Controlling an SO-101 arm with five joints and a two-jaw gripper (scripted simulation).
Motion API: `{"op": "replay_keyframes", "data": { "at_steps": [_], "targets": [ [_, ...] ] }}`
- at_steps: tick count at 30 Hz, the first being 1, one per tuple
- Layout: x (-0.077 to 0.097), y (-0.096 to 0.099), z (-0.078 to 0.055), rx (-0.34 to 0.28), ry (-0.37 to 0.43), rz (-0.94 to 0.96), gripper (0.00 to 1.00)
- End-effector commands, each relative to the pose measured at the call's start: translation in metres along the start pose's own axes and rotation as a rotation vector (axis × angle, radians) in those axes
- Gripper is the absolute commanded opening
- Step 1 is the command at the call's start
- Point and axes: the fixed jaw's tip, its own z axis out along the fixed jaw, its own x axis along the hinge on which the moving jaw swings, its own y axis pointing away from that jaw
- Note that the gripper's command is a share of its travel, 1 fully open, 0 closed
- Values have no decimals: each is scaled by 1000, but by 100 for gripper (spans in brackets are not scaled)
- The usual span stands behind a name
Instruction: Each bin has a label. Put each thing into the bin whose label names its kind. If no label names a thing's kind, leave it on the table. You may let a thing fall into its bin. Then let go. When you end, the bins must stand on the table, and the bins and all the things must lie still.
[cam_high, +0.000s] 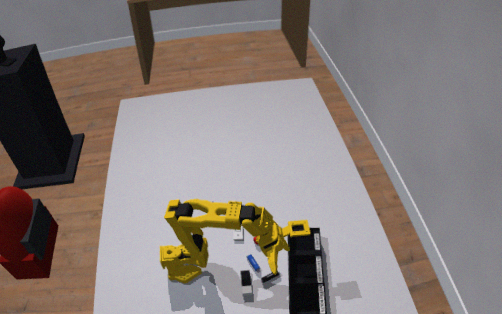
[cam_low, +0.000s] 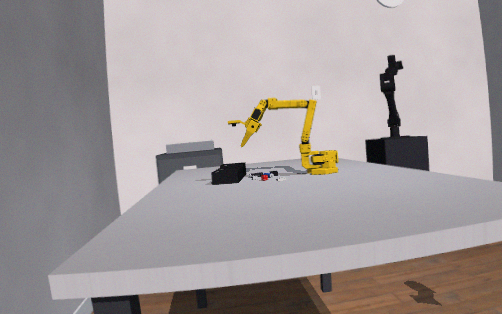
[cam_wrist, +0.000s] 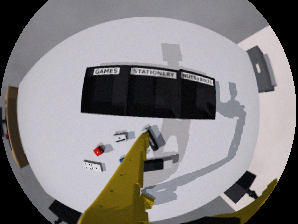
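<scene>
Your gripper (cam_high: 281, 252) (cam_low: 237, 134) is hovering wide open above the table (cam_high: 220, 150) (cam_low: 280, 215) (cam_wrist: 55, 65), holding nothing; the red die (cam_wrist: 98, 150) and white domino (cam_wrist: 93, 165) are lying outside the labelled bins (cam_high: 304, 270) (cam_low: 225, 176) (cam_wrist: 105, 95).

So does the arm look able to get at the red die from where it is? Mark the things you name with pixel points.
Probably yes: the pincer (cam_high: 281, 250) (cam_low: 236, 135) is open and raised, and in the wrist view the red die (cam_wrist: 98, 150) stands apart from its neighbours, outside the bins (cam_wrist: 105, 114).
</scene>
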Motion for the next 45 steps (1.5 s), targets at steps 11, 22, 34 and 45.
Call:
{"op": "replay_keyframes", "data": {
  "at_steps": [11,22,34,45],
  "targets": [
    [-13,-8,-2,29,-74,0,100],
    [-16,-9,-2,35,-95,-18,100],
    [-16,-9,-2,35,-95,-18,100],
    [-21,-16,1,58,-127,-19,100]
  ]
}}
